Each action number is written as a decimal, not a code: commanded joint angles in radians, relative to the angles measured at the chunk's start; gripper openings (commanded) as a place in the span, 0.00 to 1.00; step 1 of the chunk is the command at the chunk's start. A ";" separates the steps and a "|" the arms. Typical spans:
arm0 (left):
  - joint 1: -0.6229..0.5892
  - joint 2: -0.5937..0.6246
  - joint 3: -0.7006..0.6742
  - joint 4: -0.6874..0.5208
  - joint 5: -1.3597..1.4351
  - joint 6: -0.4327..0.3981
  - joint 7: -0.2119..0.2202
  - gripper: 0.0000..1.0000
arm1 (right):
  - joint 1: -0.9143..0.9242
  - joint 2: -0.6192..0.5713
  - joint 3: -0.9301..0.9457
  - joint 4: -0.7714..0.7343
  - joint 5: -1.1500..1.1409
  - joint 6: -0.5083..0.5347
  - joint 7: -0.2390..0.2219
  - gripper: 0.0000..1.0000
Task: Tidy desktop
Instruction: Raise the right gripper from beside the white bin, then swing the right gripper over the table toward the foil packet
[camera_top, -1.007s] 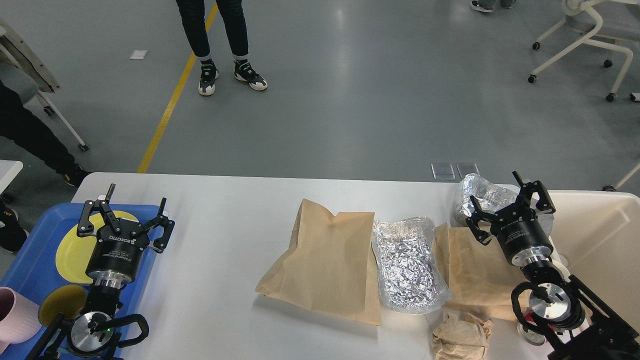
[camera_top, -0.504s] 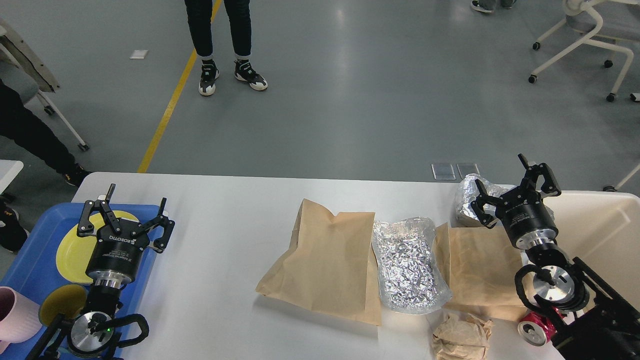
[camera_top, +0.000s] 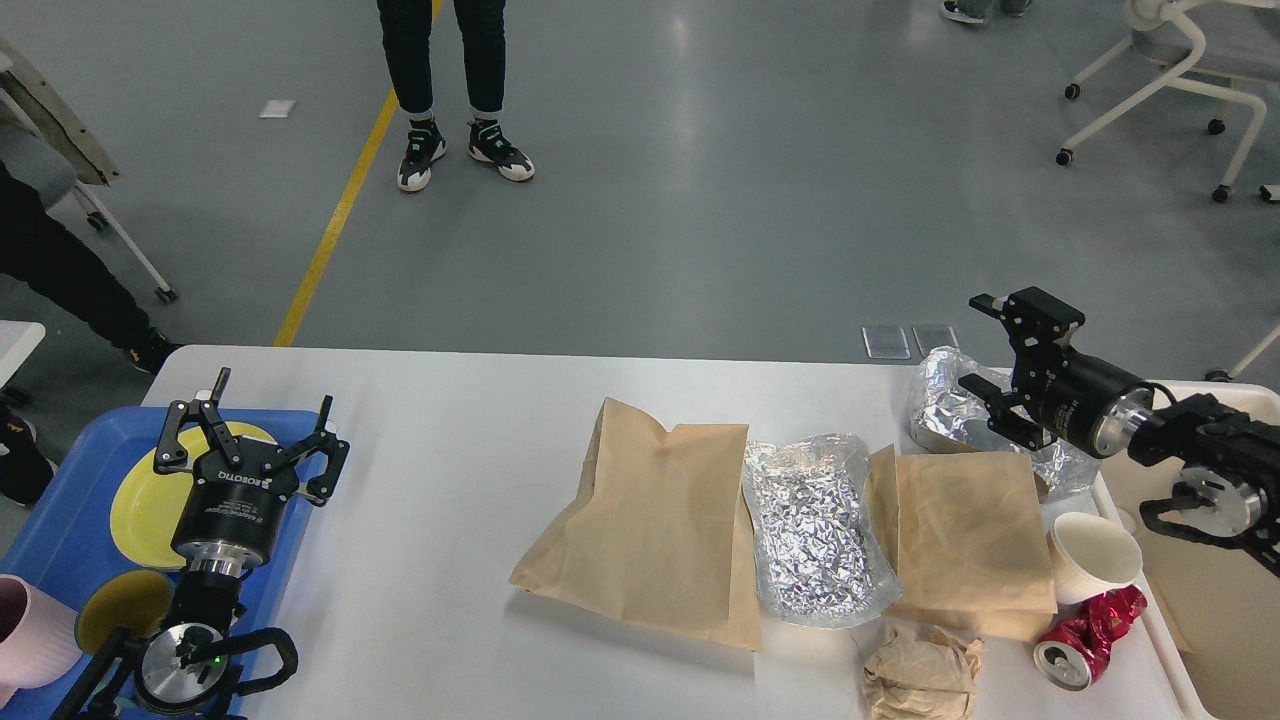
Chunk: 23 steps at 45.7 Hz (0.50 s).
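Note:
The white desktop (camera_top: 450, 480) fills the lower view. On it lie a large brown paper bag (camera_top: 650, 520), a flat foil bag (camera_top: 815, 530), a second brown bag (camera_top: 960, 530), crumpled foil (camera_top: 940, 400), a tipped white paper cup (camera_top: 1095, 555), a crushed red can (camera_top: 1085, 635) and a wad of brown paper (camera_top: 920, 675). My right gripper (camera_top: 985, 345) is turned sideways, open and empty, just above the crumpled foil at the far right. My left gripper (camera_top: 252, 425) is open and empty above the blue tray.
A blue tray (camera_top: 60, 520) at the left edge holds a yellow plate (camera_top: 140, 500), a small yellow dish (camera_top: 120, 600) and a pink cup (camera_top: 30, 640). A cream bin (camera_top: 1200, 600) stands at the right edge. People stand on the floor beyond the table.
My right arm has swung up and to the right and its gripper has turned sideways, uncovering the white cup and the red can. The left arm has not moved.

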<state>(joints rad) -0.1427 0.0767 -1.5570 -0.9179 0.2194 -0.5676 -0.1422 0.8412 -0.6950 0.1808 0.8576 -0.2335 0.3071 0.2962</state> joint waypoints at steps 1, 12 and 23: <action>0.000 0.000 0.000 -0.001 0.000 0.000 0.001 0.96 | 0.252 -0.003 -0.378 -0.003 0.025 0.003 -0.002 1.00; 0.000 0.000 0.000 -0.001 0.000 0.000 0.001 0.96 | 0.691 0.169 -1.091 0.008 0.171 0.144 -0.008 1.00; 0.000 0.000 0.000 0.001 0.000 0.000 0.001 0.96 | 1.047 0.417 -1.469 0.144 0.174 0.405 -0.040 1.00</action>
<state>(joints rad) -0.1427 0.0767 -1.5570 -0.9187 0.2194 -0.5676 -0.1410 1.7487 -0.3880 -1.1571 0.9233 -0.0602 0.6305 0.2804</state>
